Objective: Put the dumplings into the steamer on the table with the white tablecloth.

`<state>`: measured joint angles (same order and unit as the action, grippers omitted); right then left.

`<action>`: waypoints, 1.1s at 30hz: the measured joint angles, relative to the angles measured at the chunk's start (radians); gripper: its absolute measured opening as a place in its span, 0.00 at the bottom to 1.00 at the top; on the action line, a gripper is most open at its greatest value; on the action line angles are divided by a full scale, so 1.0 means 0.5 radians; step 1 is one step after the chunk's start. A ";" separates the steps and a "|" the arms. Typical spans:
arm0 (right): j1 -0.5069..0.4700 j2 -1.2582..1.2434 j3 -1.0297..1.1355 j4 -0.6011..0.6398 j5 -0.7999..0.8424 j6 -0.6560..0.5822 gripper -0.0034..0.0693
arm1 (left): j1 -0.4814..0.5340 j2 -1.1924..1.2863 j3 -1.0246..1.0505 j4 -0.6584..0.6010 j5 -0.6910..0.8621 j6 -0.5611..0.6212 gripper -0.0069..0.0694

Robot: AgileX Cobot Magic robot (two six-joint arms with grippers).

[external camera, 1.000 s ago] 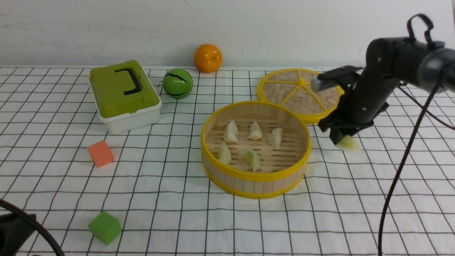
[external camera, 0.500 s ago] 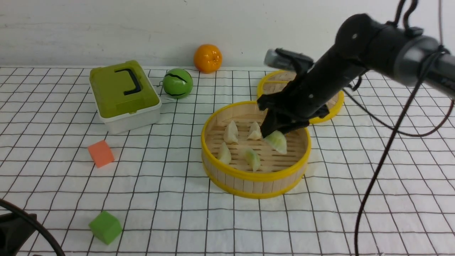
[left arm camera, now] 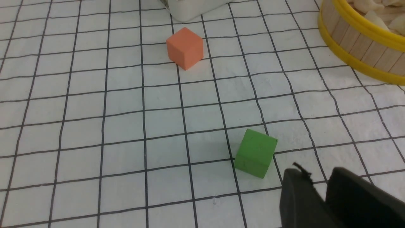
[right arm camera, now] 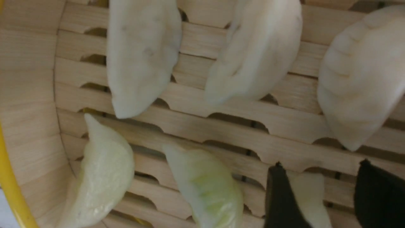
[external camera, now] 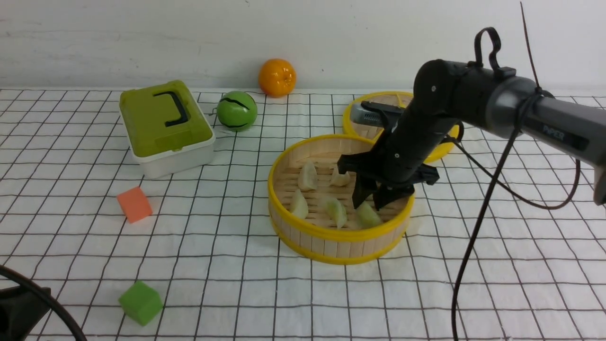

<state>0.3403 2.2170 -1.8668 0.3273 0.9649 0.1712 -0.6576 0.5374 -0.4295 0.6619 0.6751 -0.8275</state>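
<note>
The steamer (external camera: 331, 233) stands mid-table on the white tablecloth (external camera: 473, 284). Several pale dumplings lie on its slats, among them one at the back (external camera: 307, 176) and a greenish one (external camera: 335, 210) near the front. My right gripper (external camera: 368, 204) hangs inside the steamer, open. A dumpling (external camera: 368, 217) lies on the floor just below its fingers. In the right wrist view that dumpling (right arm camera: 311, 196) rests against one fingertip (right arm camera: 278, 190), with a gap to the other. My left gripper (left arm camera: 316, 172) hovers over the cloth beside a green cube (left arm camera: 255, 153), slightly open and empty.
The woven lid (external camera: 349, 124) lies behind the steamer, partly hidden by my right arm. A green-lidded box (external camera: 163, 125), a green ball (external camera: 236, 111) and an orange (external camera: 277, 77) sit at the back left. An orange cube (external camera: 134, 204) and the green cube (external camera: 140, 303) lie front left.
My right gripper carried a dumpling from the cloth right of the steamer over the rim, lowered it inside and opened; the dumpling now lies on the slats.
</note>
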 joint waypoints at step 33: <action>-0.002 -2.701 1.714 -1.620 -0.971 0.137 0.02 | 0.000 0.000 0.000 -0.006 0.012 0.000 0.32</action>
<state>0.3395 0.8667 -1.0098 -0.4826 0.4795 0.2396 -0.6576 0.5374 -0.4295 0.6590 0.6812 -0.8275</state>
